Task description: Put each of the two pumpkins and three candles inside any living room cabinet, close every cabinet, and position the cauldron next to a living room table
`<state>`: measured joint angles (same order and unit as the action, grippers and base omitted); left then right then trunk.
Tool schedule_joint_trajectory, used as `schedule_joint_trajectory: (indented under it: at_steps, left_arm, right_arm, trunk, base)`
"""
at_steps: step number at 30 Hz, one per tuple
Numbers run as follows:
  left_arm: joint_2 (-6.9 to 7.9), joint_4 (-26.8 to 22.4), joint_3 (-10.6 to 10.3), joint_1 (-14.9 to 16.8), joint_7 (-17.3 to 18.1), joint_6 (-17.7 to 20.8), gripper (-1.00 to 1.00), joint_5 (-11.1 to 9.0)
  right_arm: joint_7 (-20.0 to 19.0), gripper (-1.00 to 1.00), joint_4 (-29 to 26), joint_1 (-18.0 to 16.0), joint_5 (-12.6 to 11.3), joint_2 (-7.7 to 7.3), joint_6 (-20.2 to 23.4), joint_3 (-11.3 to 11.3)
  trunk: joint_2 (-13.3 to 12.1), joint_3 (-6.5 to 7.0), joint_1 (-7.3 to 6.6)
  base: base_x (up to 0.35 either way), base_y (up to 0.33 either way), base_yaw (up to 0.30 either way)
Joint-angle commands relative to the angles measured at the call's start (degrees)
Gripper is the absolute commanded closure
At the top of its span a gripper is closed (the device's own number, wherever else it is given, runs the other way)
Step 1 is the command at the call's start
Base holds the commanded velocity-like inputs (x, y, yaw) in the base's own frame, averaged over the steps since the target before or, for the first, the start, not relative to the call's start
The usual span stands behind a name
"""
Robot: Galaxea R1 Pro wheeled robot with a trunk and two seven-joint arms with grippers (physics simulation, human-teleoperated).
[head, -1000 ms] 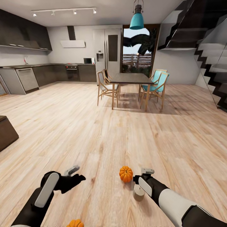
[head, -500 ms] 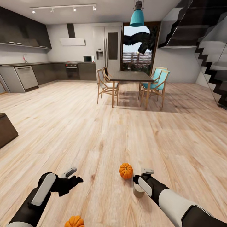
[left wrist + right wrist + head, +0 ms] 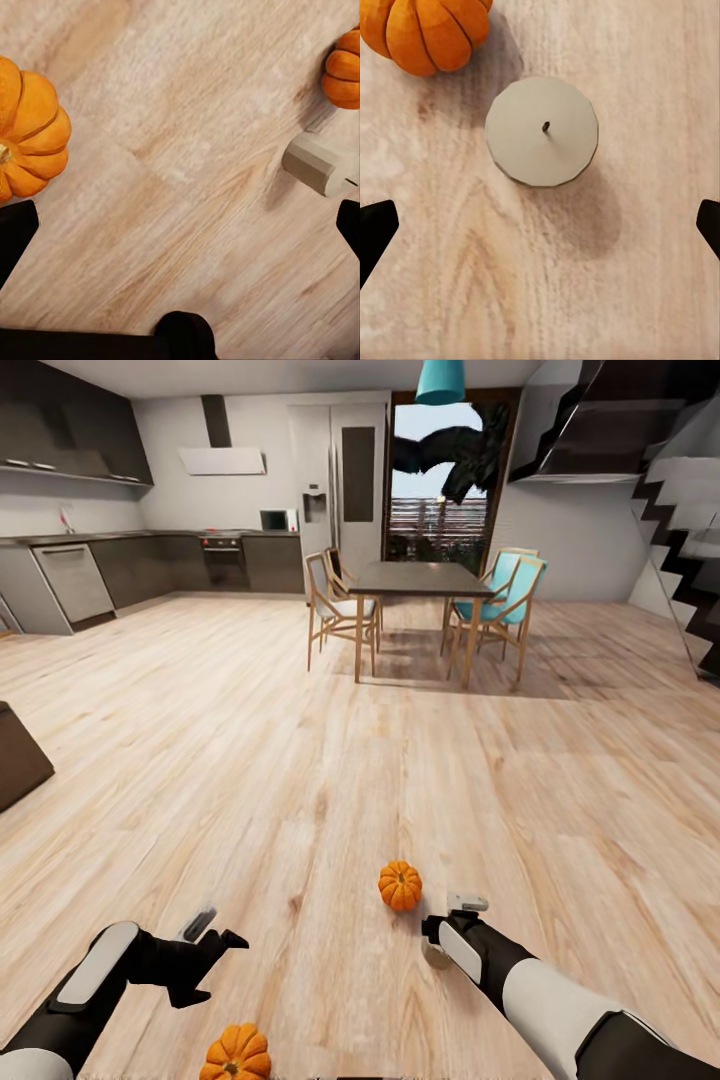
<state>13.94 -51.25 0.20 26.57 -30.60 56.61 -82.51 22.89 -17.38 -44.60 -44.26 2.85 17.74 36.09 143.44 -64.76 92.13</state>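
The right gripper [image 3: 452,925] hangs spread wide and empty directly above 1 candle [image 3: 542,131], its dark fingertips [image 3: 375,225] showing at both edges of the right wrist view with the wick dead centre. The candle stands upright on the wooden floor [image 3: 330,760], and 1 pumpkin [image 3: 400,885] sits just beside it on the side away from the robot. Over the past second the left gripper [image 3: 215,945], also open and empty, has dropped and drawn back toward the robot, ending near a second pumpkin [image 3: 236,1052] well apart from the candle. In the left wrist view that pumpkin [image 3: 30,142] lies off to one side, not between the fingers. Judged from this, a 2-handed pick-up is being set up; nothing is yet grasped, and no cabinet is reached.
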Motion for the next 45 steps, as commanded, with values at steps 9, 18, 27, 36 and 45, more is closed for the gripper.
schedule_joint_trajectory:
  at_steps: [9, 18, 27, 36, 45]
  left_arm:
    - [0.63, 0.09, 0.06, 0.06, -0.6, 0.08, -1.0, -0.99]
    - [0.98, -0.61, 0.06, 0.07, -0.8, -0.08, -1.0, -0.35]
    - [2.7, -12.28, -0.17, -0.38, -10.41, -0.19, -1.0, -0.16]
    - [2.32, -17.24, -0.59, -0.57, -14.09, -0.19, -1.0, -0.2]
    - [2.3, -18.11, -0.64, -0.55, -14.01, -0.19, -1.0, -0.16]
  right_arm:
    - [0.4, -1.0, -0.11, -0.04, -0.39, -0.04, 0.27, 0.48]
    - [0.4, -1.0, -0.11, -0.04, -0.39, -0.04, 0.26, 0.48]
    - [0.4, -1.0, -0.11, -0.04, -0.38, -0.04, 0.25, 0.48]
    - [0.4, -1.0, -0.11, -0.04, -0.37, -0.04, 0.23, 0.48]
    - [0.4, -1.0, -0.11, -0.04, -0.36, -0.04, 0.19, 0.48]
  trunk:
    - [0.15, -2.05, 0.22]
    - [0.27, -4.05, 0.45]
    - [0.35, -5.38, 0.6]
    - [0.35, -5.38, 0.6]
    - [0.35, -5.38, 0.6]
  base:
    - [0.0, 0.0, 0.0]
    - [0.0, 0.0, 0.0]
    - [0.0, 0.0, 0.0]
    - [0.0, 0.0, 0.0]
    - [0.0, 0.0, 0.0]
